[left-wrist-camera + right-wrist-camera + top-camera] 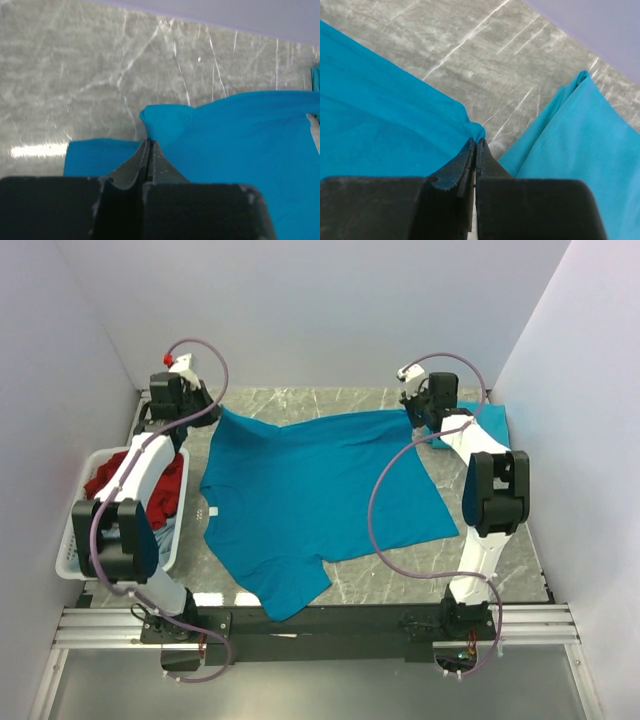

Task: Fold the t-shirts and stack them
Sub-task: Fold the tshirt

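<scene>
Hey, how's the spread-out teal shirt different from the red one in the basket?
The teal shirt is spread out, its far edge held up off the table; the red shirt sits bunched in the white basket. The left gripper and right gripper pinch the teal shirt's far edge; neither holds the red shirt. Neither is folded yet.

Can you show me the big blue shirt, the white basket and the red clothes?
big blue shirt (320, 490): top view, the middle of its chest.
white basket (68, 535): top view, its left rim.
red clothes (172, 490): top view, the pile's right side inside the basket.
</scene>
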Controlling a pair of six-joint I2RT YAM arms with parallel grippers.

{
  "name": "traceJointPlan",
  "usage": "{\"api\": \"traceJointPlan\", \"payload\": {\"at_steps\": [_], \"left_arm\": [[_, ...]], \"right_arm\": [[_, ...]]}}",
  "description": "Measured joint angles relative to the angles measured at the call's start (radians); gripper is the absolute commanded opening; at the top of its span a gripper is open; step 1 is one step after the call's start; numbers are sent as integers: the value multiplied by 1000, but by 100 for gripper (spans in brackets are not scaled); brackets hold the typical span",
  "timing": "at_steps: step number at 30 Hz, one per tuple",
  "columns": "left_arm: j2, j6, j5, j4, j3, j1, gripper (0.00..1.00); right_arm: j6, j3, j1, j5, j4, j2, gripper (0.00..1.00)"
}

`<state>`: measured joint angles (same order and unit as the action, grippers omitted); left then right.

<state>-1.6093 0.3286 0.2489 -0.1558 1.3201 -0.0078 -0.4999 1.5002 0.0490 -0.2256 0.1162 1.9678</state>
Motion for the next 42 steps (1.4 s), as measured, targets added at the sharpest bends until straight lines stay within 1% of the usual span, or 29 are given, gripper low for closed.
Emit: {"api": "traceJointPlan", "payload": {"at_steps": [4,10,15,25,38,42], "left_arm": [[74,2,10,-12,-89,0,0],[154,2,16,-34,-151,0,0],[213,2,25,-43,-192,0,0],[335,8,73,-57,-312,0,0],[423,41,147,-97,-405,0,1],[438,44,147,-108,-420,-2,0]], "right_arm": [[5,-61,-8,-12,-10,-26,0],[5,-158,-17,-30,-14,-93,0],[5,-200,-32,-35,-29,-156,0],[4,-284,-37,-49,-47,-203,0],[3,-312,-69,-49,-49,-215,0],[1,-312,-69,-52,-48,-215,0]]}}
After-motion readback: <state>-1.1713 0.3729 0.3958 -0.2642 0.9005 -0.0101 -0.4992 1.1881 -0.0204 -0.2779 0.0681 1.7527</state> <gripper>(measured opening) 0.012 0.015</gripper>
